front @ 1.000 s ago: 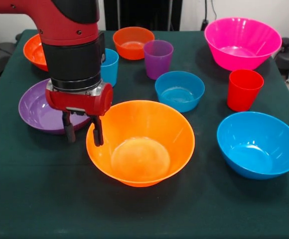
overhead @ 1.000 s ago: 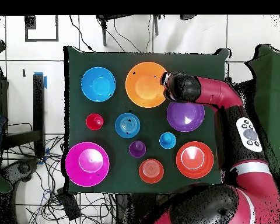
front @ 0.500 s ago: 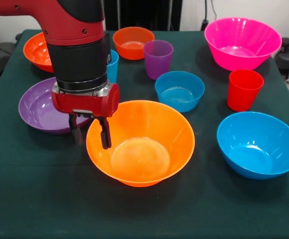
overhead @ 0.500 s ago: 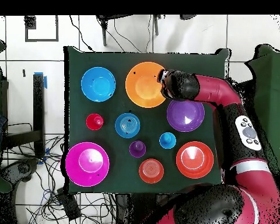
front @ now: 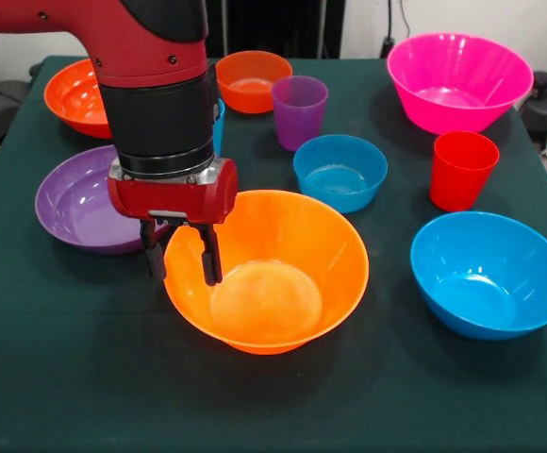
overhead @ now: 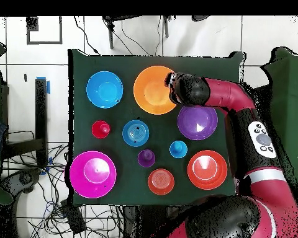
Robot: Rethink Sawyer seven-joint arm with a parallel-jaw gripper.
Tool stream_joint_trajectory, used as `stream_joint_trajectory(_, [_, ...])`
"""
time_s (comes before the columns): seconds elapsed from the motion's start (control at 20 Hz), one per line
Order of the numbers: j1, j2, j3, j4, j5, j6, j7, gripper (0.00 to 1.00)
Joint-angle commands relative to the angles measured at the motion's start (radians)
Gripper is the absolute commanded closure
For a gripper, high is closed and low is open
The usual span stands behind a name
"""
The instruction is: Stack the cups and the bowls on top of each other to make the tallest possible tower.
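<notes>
The gripper (front: pixel 183 260) was seen parted, its fingers astride the left rim of the large orange bowl (front: pixel 283 283), which sat near the table's front. The light blue cup (front: pixel 218 127) was mostly hidden behind the arm; contact with the rim could not be judged.

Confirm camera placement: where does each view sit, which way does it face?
Front view: across the table, facing the robot; red-and-black arm with gripper straddling the large glossy orange plastic bowl's rim.
Overhead view: above, looking straight down; base at bottom, arm along the right.
Shared: dark green table, orange bowl, gripper.
</notes>
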Motion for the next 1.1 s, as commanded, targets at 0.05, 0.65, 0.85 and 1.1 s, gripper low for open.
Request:
stream_joint_trajectory(0.05, [-0.006, 0.018, 0.039, -0.038, -0.088, 0.123, -0.310, 0.00])
stream_joint_trajectory(0.65, [-0.012, 0.022, 0.031, -0.037, -0.106, 0.140, -0.322, 0.00])
stream_joint_trajectory(0.85, [-0.017, 0.025, 0.029, -0.036, -0.112, 0.137, -0.329, 0.00])
stream_joint_trajectory(1.1, [-0.018, 0.029, 0.027, -0.037, -0.120, 0.135, -0.333, 0.00])
